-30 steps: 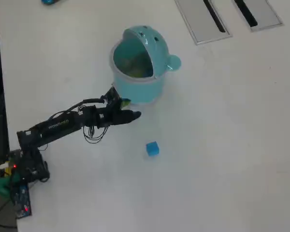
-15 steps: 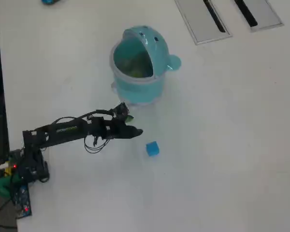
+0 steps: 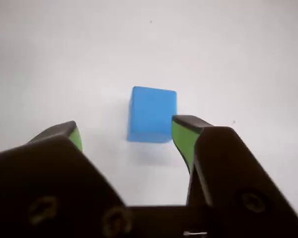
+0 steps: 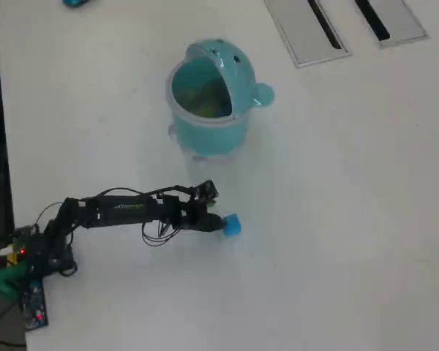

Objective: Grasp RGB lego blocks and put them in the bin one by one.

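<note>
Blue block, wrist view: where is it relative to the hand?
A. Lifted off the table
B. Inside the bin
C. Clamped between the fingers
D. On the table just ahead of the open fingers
D: the blue block sits on the table, just beyond the open hand, with neither finger closed on it.

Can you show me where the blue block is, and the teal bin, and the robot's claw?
blue block (image 3: 152, 113): wrist view, middle of its front face.
teal bin (image 4: 208, 135): overhead view, its outer front wall.
gripper (image 3: 125, 133): wrist view, midway between its green-padded fingertips, open.
</note>
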`<state>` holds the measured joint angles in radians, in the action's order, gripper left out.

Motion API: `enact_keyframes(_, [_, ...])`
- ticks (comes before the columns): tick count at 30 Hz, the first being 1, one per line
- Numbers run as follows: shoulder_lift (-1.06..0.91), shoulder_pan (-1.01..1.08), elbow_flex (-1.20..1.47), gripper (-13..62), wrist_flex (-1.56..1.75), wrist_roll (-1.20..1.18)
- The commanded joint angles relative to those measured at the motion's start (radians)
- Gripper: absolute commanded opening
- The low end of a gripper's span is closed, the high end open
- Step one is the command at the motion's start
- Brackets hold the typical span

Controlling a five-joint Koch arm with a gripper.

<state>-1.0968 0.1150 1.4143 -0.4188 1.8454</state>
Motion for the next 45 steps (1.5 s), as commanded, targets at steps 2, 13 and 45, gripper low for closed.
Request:
enact_keyframes(2, [0.017,0.018,-0.124,34.4,0.054,0.015])
enact_keyframes(13, [0.152,0.077,-0.288,34.5,0.031,0.023])
enact_keyframes(45, [0.221,0.040,-0.250,23.6,0.041,-0.031])
